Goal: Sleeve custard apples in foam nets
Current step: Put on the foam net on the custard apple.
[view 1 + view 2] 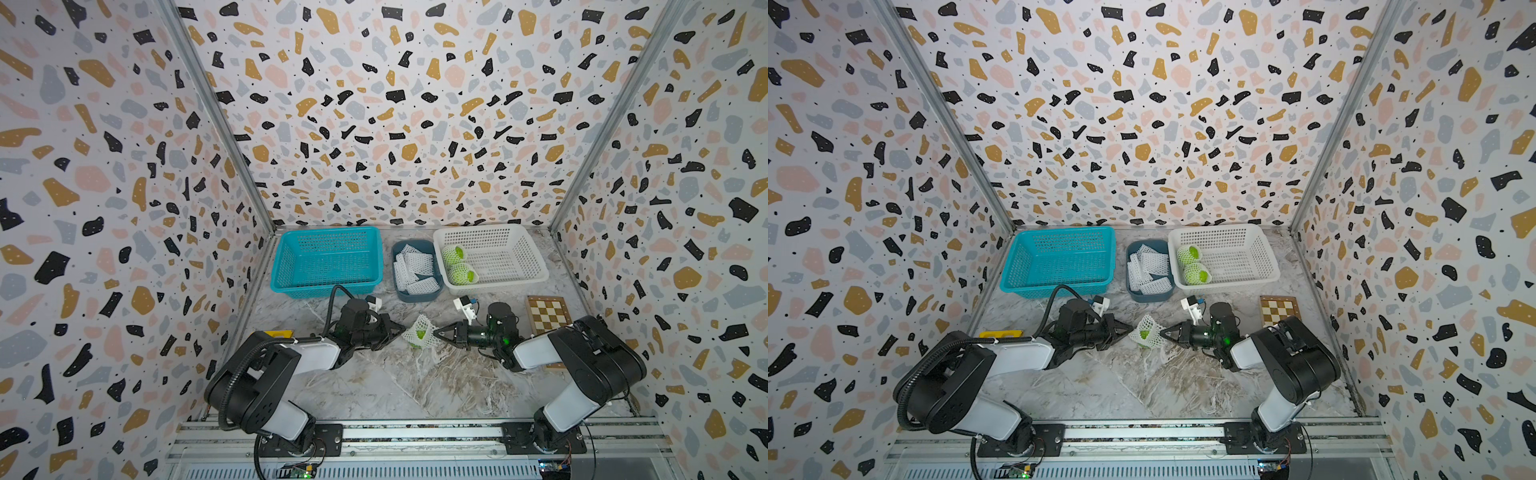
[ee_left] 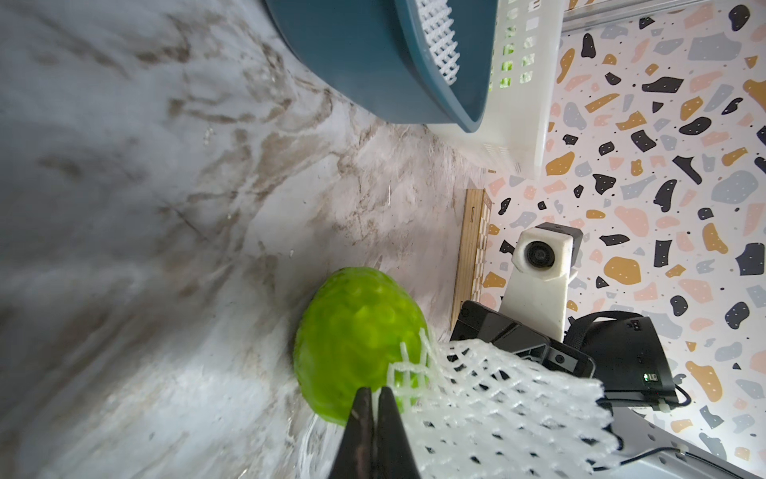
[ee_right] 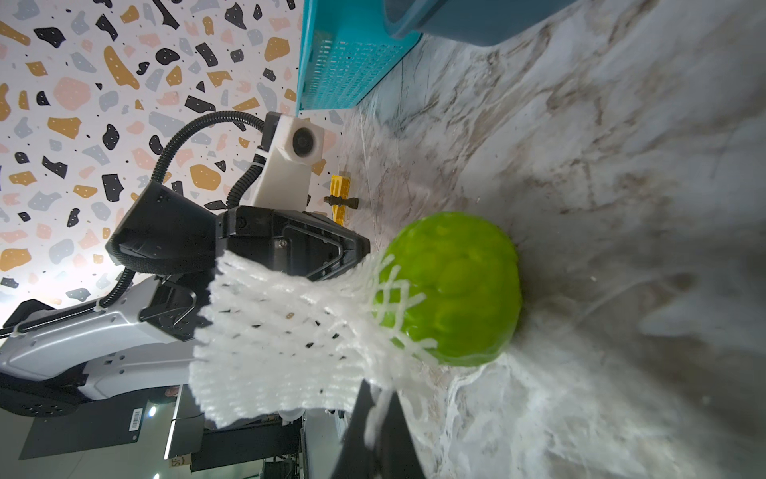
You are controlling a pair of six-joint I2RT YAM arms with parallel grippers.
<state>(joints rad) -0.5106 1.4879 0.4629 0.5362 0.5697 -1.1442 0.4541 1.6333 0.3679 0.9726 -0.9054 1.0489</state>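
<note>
one net (image 1: 420,325) pinched between left tool (image 1: 402,331), right tool (image 1: 436,333)

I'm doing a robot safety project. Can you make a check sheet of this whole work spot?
Surface: marble table, no spills.
Job's things: one green fruit partly in a foam net; two netted fruits in the white basket; spare nets in the blue bin.
Clutter: checkerboard, yellow block, teal basket.
Grippers: left gripper and right gripper shut on the net's opposite edges.
Cables: black hose over left arm.
Surroundings: speckled walls.
</note>
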